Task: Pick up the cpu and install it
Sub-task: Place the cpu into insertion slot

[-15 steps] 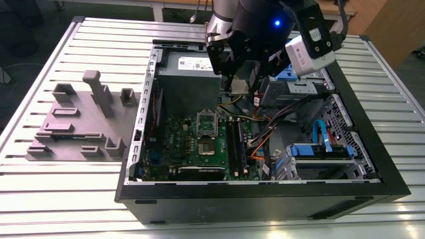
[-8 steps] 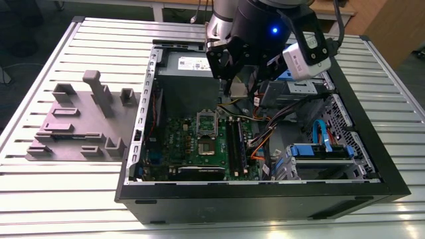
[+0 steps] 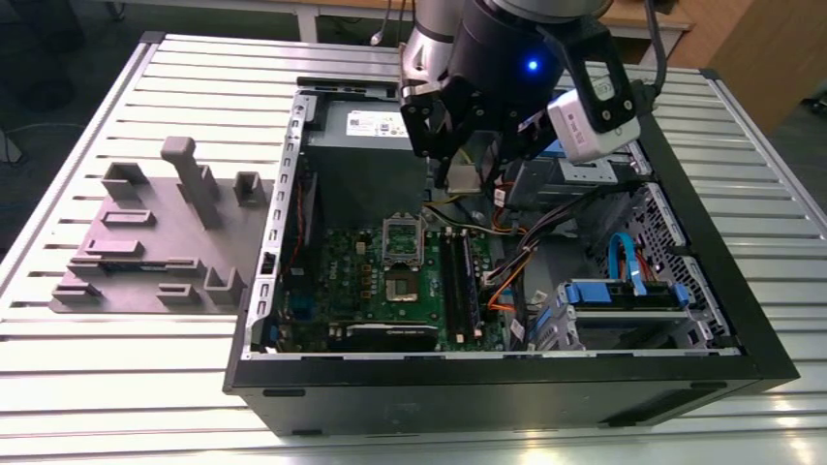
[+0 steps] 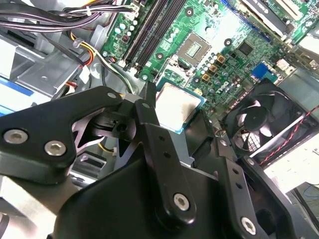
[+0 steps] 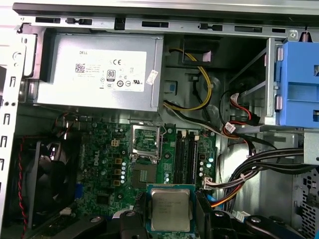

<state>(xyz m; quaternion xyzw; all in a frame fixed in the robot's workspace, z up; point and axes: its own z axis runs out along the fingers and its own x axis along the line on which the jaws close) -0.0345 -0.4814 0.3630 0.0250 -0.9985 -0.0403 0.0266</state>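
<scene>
My gripper (image 5: 171,221) is clenched on the cpu (image 5: 171,209), a small flat square chip with a silver-grey metal lid and a thin green rim. My black metal fingers (image 5: 130,225) press on two opposite edges, and the other two edges are free. In the second wrist view the cpu (image 4: 180,105) sits between the same fingers (image 4: 149,124), lid facing away from the board. In the exterior view I hang inside the open top of the case with the chip (image 3: 462,177) at my tips, clear of everything beneath.

Just past the chip lies the green rectangular motherboard (image 5: 99,154). On it is the bare square socket (image 5: 145,175), dull grey and uncovered, with its silver hinged frame (image 5: 145,141) thrown back on the side towards the power supply. The socket is well apart from the cpu, lower, and set slightly aside from it, not squarely under it. The chip being square, there is no long axis to speak of. I judge its edges to run roughly parallel to the socket's and its face roughly level with the board.

Beside the socket run the long black memory slots (image 5: 185,157), and on its other side is the round black fan (image 5: 47,179). Farther off is the big grey power supply box (image 5: 99,69) with its white label. Around it all stands the black metal case (image 3: 517,387) on a white slatted table (image 3: 130,387).
</scene>
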